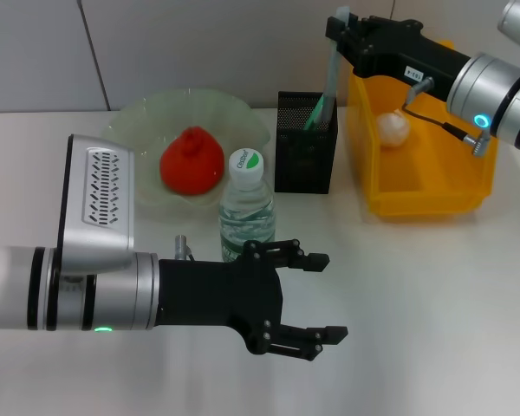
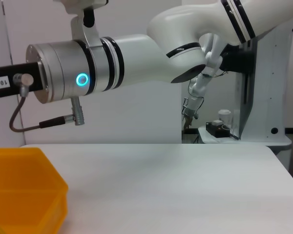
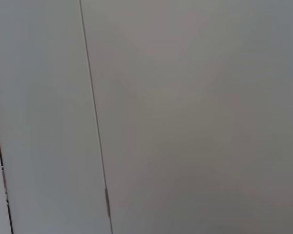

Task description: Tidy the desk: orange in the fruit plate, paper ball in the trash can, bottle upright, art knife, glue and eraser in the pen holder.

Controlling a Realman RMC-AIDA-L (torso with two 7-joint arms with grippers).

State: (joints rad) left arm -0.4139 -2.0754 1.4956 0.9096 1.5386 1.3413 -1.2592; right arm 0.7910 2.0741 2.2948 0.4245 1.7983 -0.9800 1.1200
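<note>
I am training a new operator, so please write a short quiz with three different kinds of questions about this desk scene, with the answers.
1. True or false: the bottle lies on its side.
2. Where is the paper ball? A) in the fruit plate B) in the trash can C) in the pen holder
3. Which gripper hovers low over the table in front of the bottle, and are its fingers apart?

Key
1. False: it stands upright.
2. B. The orange is what lies in the fruit plate.
3. The left gripper, fingers apart and empty; the right gripper is above the pen holder.
</note>
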